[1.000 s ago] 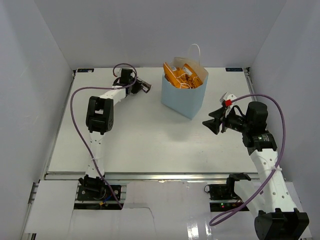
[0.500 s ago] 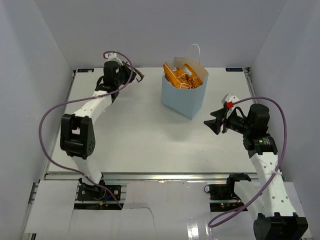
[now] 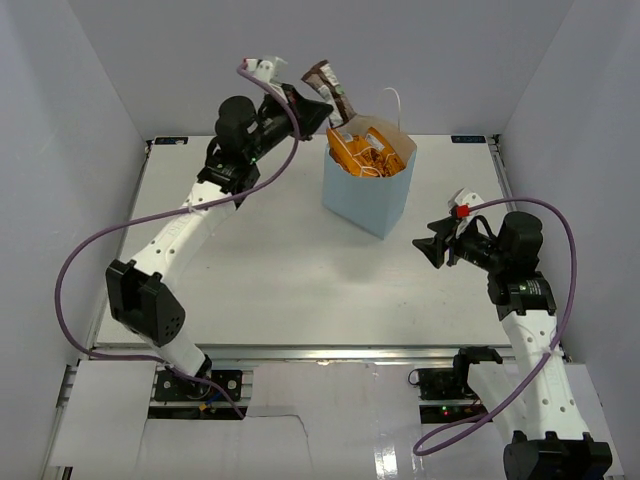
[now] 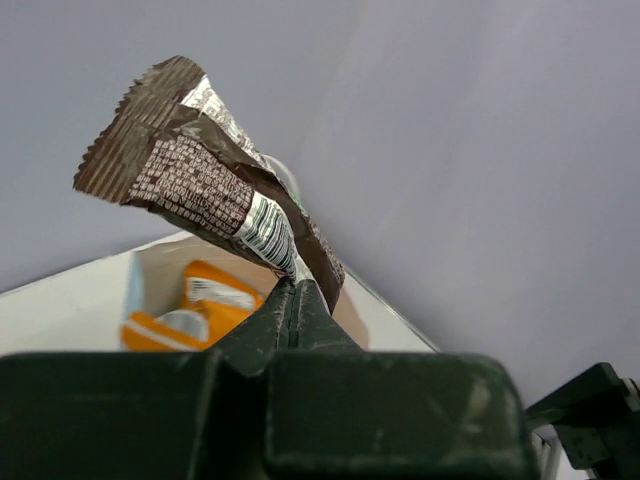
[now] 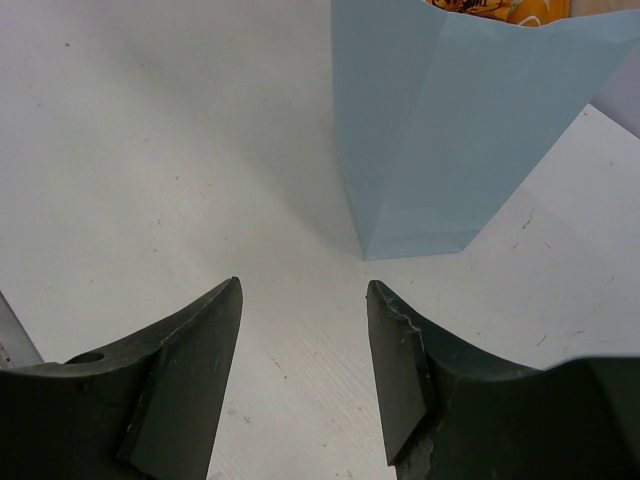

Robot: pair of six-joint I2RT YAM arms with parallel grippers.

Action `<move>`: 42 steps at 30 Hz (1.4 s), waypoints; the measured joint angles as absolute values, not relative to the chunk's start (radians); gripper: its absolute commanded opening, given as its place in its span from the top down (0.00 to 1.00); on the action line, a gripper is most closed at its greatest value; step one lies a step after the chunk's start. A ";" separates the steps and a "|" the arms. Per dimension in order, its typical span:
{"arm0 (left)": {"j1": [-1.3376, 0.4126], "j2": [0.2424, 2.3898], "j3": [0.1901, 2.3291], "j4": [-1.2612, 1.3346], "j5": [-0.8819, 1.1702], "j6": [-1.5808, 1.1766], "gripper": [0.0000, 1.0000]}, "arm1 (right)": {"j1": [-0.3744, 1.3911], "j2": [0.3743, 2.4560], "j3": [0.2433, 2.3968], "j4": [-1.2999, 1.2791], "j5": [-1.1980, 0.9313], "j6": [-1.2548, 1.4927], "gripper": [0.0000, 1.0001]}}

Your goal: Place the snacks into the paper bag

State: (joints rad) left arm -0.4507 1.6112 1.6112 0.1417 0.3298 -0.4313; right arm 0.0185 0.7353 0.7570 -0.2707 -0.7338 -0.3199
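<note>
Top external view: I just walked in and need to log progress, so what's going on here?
The left gripper is shut on a dark brown crinkly snack bar, holding it raised by the far left corner of the upright light-blue paper bag, not yet inside. The bag already holds orange packets. The right gripper hangs open and empty over the white table, to the bag's right.
</note>
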 measured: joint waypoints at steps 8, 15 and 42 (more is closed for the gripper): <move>-0.601 1.845 1.777 0.089 0.286 -0.422 1.00 | 0.015 0.716 0.750 -0.263 -0.717 -0.320 0.41; -0.612 2.047 1.916 -0.028 0.252 -0.452 0.44 | 0.015 0.709 0.737 -0.260 -0.712 -0.321 0.41; -0.632 0.525 0.672 -0.197 0.048 -0.134 0.02 | -0.014 0.706 0.683 -0.240 -0.306 -0.121 0.10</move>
State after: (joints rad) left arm -0.6323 0.5247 0.6724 -0.1970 0.0483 -0.1337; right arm -0.0139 0.7059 0.6830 -0.2401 -0.3058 -0.1207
